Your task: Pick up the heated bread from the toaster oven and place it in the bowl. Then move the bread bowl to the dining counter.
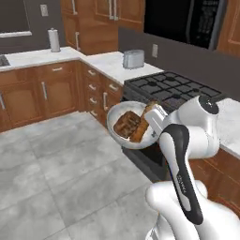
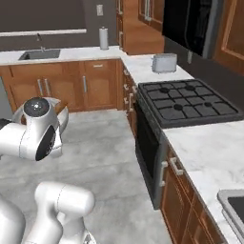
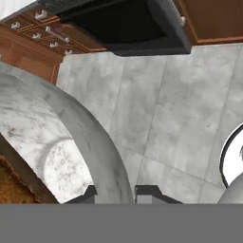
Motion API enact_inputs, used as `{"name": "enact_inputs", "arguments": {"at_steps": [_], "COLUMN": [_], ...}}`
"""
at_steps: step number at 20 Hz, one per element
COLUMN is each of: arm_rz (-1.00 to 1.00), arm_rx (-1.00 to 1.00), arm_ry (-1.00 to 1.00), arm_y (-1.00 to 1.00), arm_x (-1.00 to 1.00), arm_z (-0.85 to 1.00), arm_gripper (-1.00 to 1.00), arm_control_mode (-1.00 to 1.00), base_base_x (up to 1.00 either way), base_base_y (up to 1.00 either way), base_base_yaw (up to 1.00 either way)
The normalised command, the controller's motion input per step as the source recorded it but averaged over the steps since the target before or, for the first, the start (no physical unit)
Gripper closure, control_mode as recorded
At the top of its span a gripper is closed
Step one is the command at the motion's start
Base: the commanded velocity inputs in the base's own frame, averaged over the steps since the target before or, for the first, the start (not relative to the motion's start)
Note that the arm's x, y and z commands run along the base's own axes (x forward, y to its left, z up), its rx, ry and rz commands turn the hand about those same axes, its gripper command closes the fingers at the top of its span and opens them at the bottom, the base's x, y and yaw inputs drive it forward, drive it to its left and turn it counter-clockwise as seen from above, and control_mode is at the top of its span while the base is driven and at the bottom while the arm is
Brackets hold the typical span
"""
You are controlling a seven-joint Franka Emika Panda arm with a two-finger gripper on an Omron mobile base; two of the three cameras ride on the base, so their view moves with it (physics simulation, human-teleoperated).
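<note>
- My gripper (image 3: 116,193) is clamped on the rim of the bowl (image 1: 118,136); in the hand view one finger sits inside the wall and the other outside it, jaws narrow on that thin edge.
- The bowl hangs in the air over the grey tile floor (image 1: 56,173), in front of the stove (image 1: 176,89) and its dark oven door, clear of any worktop.
- The bread (image 1: 125,123) lies inside the bowl, a dark-brown ridged chunk, with a longer brown piece (image 1: 143,126) leaning beside it against the far wall.
- In the left base view the bowl looks tipped toward the camera, so I judge the bread step done and the carry to the dining counter as the step in hand.
- To do it well, I should level the bowl so the bread cannot slide over the low side, and keep wrist turns slow, since one rim grip gives little hold against swinging.
- Edges to mind: the stove front and the cabinet drawers (image 1: 101,96) with their handles stand near the bowl's far side; the marble worktop (image 2: 209,147) edge runs along my right.
- Open room lies over the floor, left of the stove and toward the corner cabinets; that is the safe way to swing.
- The dining counter is not visible from here, so I cannot tell how far the carry is.
</note>
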Motion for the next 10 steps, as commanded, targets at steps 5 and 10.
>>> {"name": "enact_inputs", "arguments": {"at_steps": [5, 10], "arm_rz": [0.0, 0.0], "arm_rx": [0.0, 0.0], "arm_ry": [0.0, 0.0], "arm_y": [0.0, 0.0], "arm_x": [0.0, 0.0], "arm_z": [0.0, 0.0], "arm_gripper": [1.0, 1.0], "arm_control_mode": [1.0, 1.0], "base_base_x": [0.0, 0.5], "base_base_y": [0.19, 0.4], "base_base_yaw": [0.96, 0.73]}}
